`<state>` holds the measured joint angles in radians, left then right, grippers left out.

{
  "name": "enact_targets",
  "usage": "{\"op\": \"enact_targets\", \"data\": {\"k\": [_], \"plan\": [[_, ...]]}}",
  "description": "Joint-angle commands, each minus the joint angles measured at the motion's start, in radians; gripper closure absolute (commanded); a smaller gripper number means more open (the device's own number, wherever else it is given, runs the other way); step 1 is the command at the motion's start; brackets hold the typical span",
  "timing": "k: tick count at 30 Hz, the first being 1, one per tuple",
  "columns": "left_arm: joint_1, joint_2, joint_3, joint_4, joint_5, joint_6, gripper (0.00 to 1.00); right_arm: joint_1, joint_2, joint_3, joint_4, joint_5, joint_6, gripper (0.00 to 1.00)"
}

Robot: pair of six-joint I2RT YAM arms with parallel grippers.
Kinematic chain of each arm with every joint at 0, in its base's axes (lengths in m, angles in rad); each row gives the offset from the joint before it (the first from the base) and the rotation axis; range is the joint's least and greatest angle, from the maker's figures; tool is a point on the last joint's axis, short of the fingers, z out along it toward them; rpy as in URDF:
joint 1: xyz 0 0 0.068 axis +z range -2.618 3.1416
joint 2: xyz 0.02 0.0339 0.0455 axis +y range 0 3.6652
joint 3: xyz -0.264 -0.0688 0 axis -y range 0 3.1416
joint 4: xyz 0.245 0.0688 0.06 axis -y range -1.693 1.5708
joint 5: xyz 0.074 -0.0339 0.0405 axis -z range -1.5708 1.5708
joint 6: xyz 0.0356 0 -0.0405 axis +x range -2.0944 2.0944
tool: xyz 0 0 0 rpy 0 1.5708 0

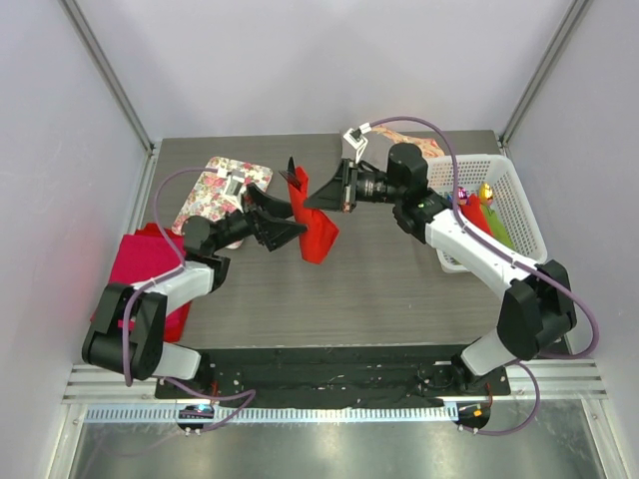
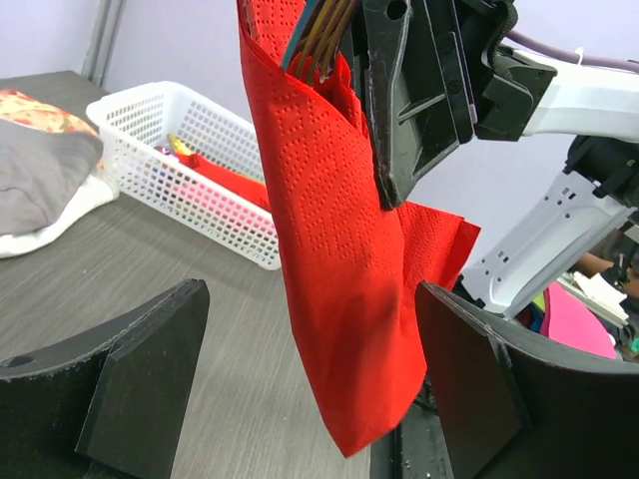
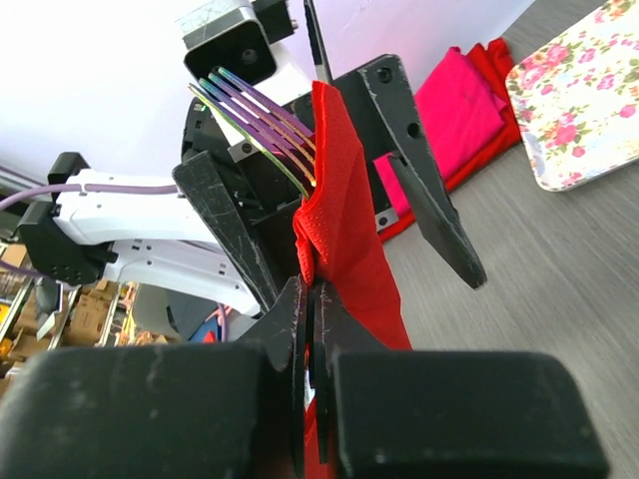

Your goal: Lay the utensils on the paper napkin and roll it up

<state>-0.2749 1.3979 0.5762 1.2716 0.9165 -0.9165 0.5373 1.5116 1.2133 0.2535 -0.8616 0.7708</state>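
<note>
The red paper napkin (image 1: 318, 235) hangs folded in the air above the table, wrapped around the utensils. Iridescent fork tines (image 2: 319, 35) stick out of its top, and they also show in the right wrist view (image 3: 255, 120). My right gripper (image 1: 334, 195) is shut on the napkin's (image 3: 344, 230) upper part and holds it up; its jaws (image 3: 315, 294) are pressed together on the paper. My left gripper (image 1: 290, 220) is open. Its two fingers stand on either side of the napkin's hanging lower part (image 2: 349, 299) without touching it.
A white basket (image 1: 499, 200) with colourful rolls stands at the right, also in the left wrist view (image 2: 190, 150). A floral tray (image 1: 215, 190) lies at the back left. A magenta cloth stack (image 1: 140, 264) sits at the left edge. Grey cloth (image 2: 40, 170) lies near the basket.
</note>
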Motion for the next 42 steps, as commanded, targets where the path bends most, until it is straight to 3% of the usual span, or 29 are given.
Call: {"op": "enact_targets", "data": {"k": [1, 11, 32, 42], "plan": [[-0.023, -0.04, 0.001, 0.121, -0.008, -0.011, 0.12, 0.019, -0.079, 0.023, 0.041, -0.028, 0.015, 0.99], [-0.035, -0.056, -0.009, 0.276, -0.034, -0.124, 0.16, 0.039, -0.111, 0.026, 0.05, -0.037, 0.039, 0.99], [-0.033, -0.134, 0.001, 0.276, -0.07, -0.15, 0.16, 0.072, -0.129, 0.025, 0.021, -0.028, 0.036, 0.99], [-0.033, -0.148, 0.017, 0.276, -0.062, -0.173, 0.23, 0.073, -0.137, 0.006, 0.012, -0.022, 0.025, 0.99]]}}
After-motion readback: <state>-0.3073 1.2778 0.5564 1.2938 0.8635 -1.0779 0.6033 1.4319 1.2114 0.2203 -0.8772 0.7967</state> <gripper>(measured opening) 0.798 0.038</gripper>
